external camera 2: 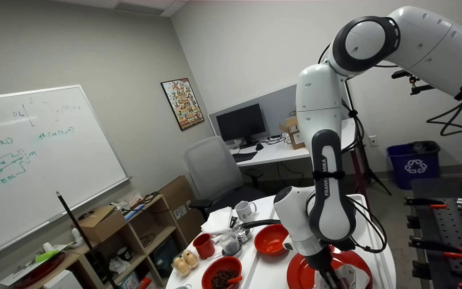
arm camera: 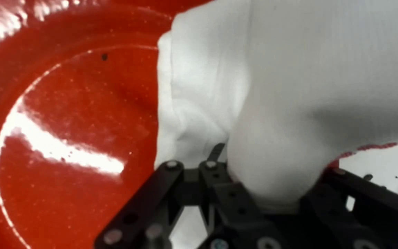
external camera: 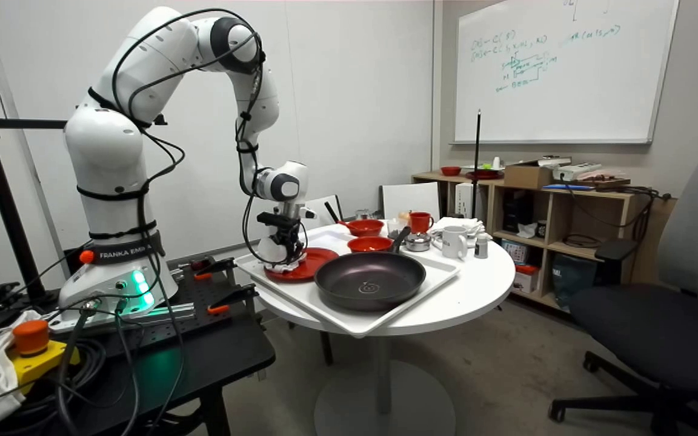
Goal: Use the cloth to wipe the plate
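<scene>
The wide red plate (external camera: 323, 259) lies on the white tray beside the black pan; it also shows in an exterior view (external camera 2: 300, 273). In the wrist view the plate (arm camera: 81, 193) carries a few small dark specks. The white cloth (external camera: 287, 265) is bunched under and around my gripper (external camera: 288, 247), over one side of the plate. In the wrist view the cloth (arm camera: 206, 65) bulges up between the fingers of my gripper (arm camera: 271, 166) and hides their tips. My gripper appears shut on the cloth, low over the plate. The cloth (external camera 2: 357, 277) drapes beside the gripper (external camera 2: 330, 277).
The black pan (external camera: 373, 281) sits on the white tray (external camera: 358, 326), close against the plate. Behind stand a red bowl (external camera: 361, 244), a bowl of dark beans (external camera 2: 223, 267), a red mug (external camera: 420, 221), a white mug (external camera: 454, 241), eggs (external camera 2: 185, 263) and folded white cloths (external camera 2: 217, 220).
</scene>
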Controlling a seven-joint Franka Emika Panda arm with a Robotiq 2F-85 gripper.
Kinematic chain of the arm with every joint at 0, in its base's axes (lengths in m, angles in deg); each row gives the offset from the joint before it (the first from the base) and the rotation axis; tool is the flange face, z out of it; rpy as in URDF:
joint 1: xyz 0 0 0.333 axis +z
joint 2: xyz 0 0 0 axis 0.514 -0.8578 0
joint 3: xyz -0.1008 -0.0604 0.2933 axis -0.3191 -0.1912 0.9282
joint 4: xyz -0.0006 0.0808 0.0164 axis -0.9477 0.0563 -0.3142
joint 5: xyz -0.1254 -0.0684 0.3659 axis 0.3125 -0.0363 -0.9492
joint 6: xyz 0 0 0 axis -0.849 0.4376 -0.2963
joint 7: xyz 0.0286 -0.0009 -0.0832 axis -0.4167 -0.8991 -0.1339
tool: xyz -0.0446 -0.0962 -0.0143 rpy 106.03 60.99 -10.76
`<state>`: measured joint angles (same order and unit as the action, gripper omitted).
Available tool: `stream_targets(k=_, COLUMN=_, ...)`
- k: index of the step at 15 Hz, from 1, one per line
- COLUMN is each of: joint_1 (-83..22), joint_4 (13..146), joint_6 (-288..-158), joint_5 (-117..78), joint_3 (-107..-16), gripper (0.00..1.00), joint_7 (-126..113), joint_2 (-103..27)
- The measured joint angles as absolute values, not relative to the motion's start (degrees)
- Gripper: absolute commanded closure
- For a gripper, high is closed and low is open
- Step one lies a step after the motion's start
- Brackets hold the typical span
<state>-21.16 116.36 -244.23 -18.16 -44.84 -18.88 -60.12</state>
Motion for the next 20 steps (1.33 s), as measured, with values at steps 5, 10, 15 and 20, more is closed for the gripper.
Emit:
stream_targets(k=5, joint_1=-21.4, joint_4=113.95, joint_6=-246.47, joint_5=-18.15, joint_3=-43.58, gripper=0.89, joint_7=-22.26, joint_2=-61.66)
stream_targets(k=10, joint_1=-23.27, joint_4=111.33, joint_6=-249.29, joint_5=-18.15, joint_3=-40.95, gripper=0.89, joint_7=-26.96, joint_2=-63.81)
stream_targets(k=15, joint_1=-24.34, joint_4=108.45, joint_6=-252.06, joint_5=-17.85, joint_3=-39.52, gripper=0.89, joint_7=-30.48, joint_2=-66.04)
stream_targets(k=20, joint_1=-24.33, joint_4=106.35, joint_6=-256.37, joint_5=-14.77, joint_3=-39.51, gripper=0.89, joint_7=-31.77, joint_2=-67.88)
